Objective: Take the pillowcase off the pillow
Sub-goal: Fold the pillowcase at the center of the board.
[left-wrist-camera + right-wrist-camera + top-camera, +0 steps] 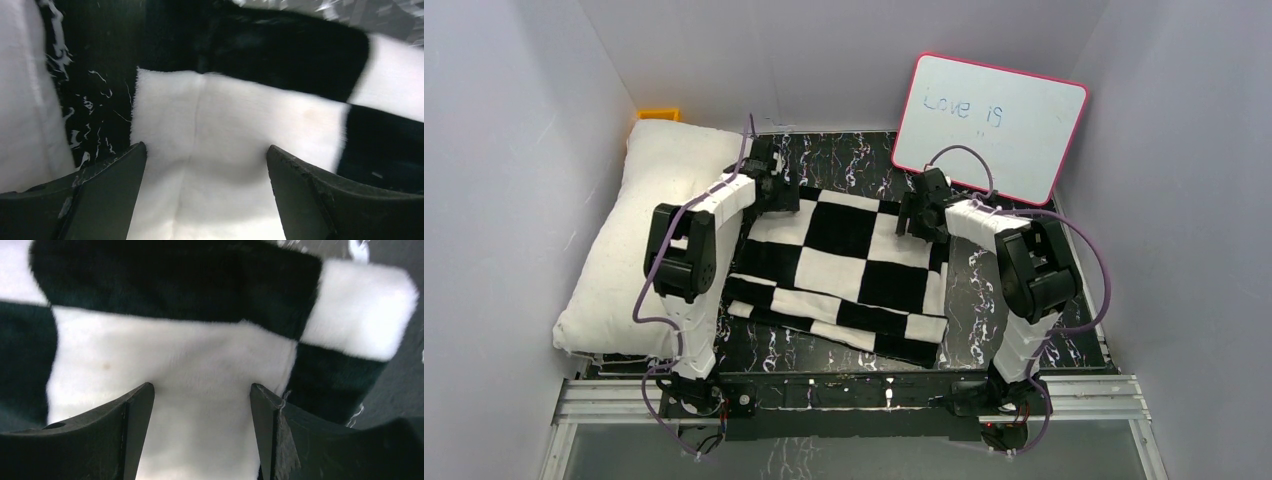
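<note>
The black-and-white checkered pillowcase (849,270) lies flat and partly folded on the dark marbled table, apart from the pillow. The plain white pillow (639,235) lies along the left wall, outside the case. My left gripper (776,190) is open over the pillowcase's far left corner; in the left wrist view its fingers (112,182) straddle a white square (225,145). My right gripper (916,218) is open over the far right edge; its fingers (135,415) straddle a white square (200,370) of the pillowcase. Neither gripper holds anything.
A pink-framed whiteboard (989,125) leans on the back wall at the right. An orange object (659,114) sits behind the pillow's far end. Grey walls close in on both sides. The table's metal rail (854,395) runs along the front edge.
</note>
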